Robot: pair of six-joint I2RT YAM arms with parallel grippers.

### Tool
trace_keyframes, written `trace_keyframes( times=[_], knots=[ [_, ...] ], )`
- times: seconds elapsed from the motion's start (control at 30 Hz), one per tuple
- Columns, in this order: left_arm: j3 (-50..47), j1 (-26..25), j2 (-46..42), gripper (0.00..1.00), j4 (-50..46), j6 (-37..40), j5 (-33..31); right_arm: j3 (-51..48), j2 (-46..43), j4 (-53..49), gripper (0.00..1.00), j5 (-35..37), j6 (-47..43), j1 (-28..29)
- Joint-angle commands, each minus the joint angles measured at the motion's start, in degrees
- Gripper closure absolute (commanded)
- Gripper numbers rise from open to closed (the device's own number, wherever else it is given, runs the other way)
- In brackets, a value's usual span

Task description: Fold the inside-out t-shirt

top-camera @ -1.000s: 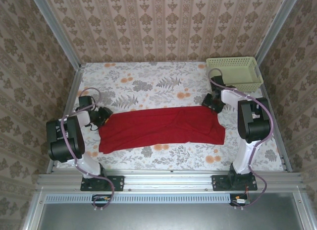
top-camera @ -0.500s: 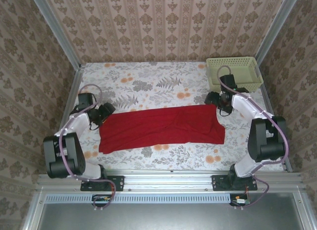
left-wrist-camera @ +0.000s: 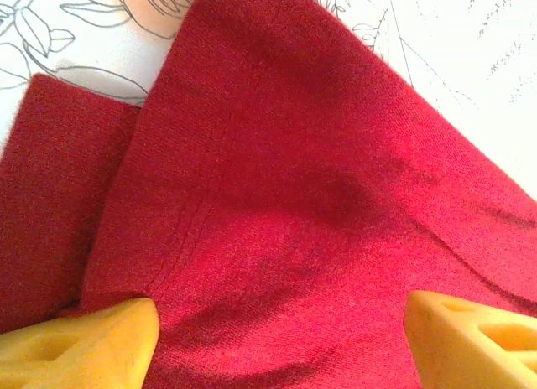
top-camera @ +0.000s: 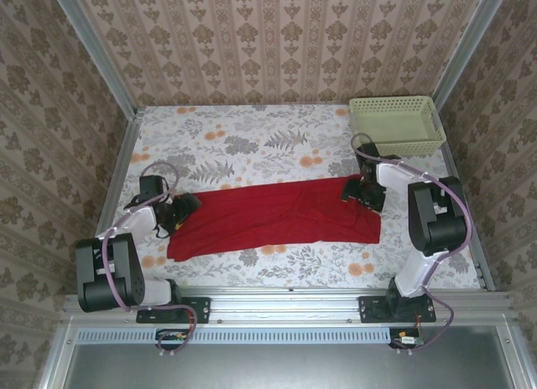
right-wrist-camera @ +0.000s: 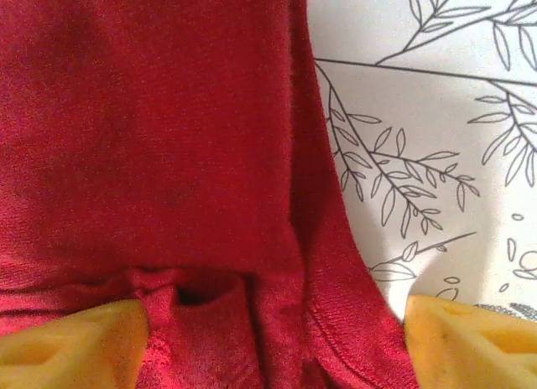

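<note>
The inside-out t-shirt (top-camera: 273, 215) is plain red cloth, lying as a long folded band across the near half of the table. My left gripper (top-camera: 183, 210) sits on its left end. In the left wrist view the yellow fingers (left-wrist-camera: 84, 347) stand wide apart with flat red cloth (left-wrist-camera: 277, 196) and a seam between them; the gripper (left-wrist-camera: 281, 343) is open. My right gripper (top-camera: 361, 192) rests on the shirt's far right corner. In the right wrist view it (right-wrist-camera: 273, 343) is open too, its fingers (right-wrist-camera: 470, 339) straddling a bunched hem (right-wrist-camera: 336, 322) at the cloth's edge.
A pale green basket (top-camera: 396, 125) stands at the back right corner. The floral tablecloth (top-camera: 268, 146) lies bare behind the shirt and in a narrow strip in front of it. Metal frame rails (top-camera: 126, 163) border the table's sides.
Both grippers have opened wider and moved from just beyond the shirt's far corners towards me, down onto its two ends. The shirt itself lies as before.
</note>
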Motion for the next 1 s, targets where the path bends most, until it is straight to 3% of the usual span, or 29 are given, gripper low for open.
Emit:
trace_keyframes(
  times=[0.0, 0.07, 0.13, 0.3, 0.43, 0.6, 0.7, 0.83, 0.97],
  knots=[
    [-3.7, 0.4, 1.5, 0.19, -1.1, -2.3, -5.5, 2.7, 3.8, -2.4, 0.25, -1.2, 2.5, 2.4],
    [-4.3, 0.4, 0.9, 0.18, -1.0, -2.7, -5.7, 3.8, 4.4, -3.4, 0.27, 1.1, 2.8, 4.3],
    [-4.8, 0.4, 0.1, 0.18, -1.1, -2.8, -6.2, 3.9, 4.5, -2.8, 0.36, 1.2, 3.1, 5.3],
    [-4.9, 0.3, -1.7, 0.18, -1.8, -3.0, -6.7, 4.1, 4.4, -2.5, 0.77, 2.3, 3.3, 6.0],
    [-5.3, -0.3, -1.9, 0.17, -1.6, -3.0, -7.0, 1.6, 1.0, -2.5, 1.00, 6.2, 3.5, 4.9],
    [-5.0, -5.9, -2.6, 0.17, -2.6, -4.2, -6.6, -1.3, -8.6, -6.7, 1.00, 14.9, 1.7, 2.3],
    [-4.2, -9.0, -7.2, 0.15, -5.4, -5.0, -8.4, -1.1, -13.4, -10.2, 1.00, 19.3, 0.8, 1.9],
    [-0.8, -9.6, -13.9, 0.13, -10.0, -3.4, -10.6, 1.4, -16.4, -14.5, 1.00, 21.0, -1.1, 2.1],
    [2.4, -9.6, -13.1, 0.14, -12.3, -0.3, -10.5, 6.0, -17.5, -19.6, 1.00, 25.3, -3.1, 3.2]
  ],
)
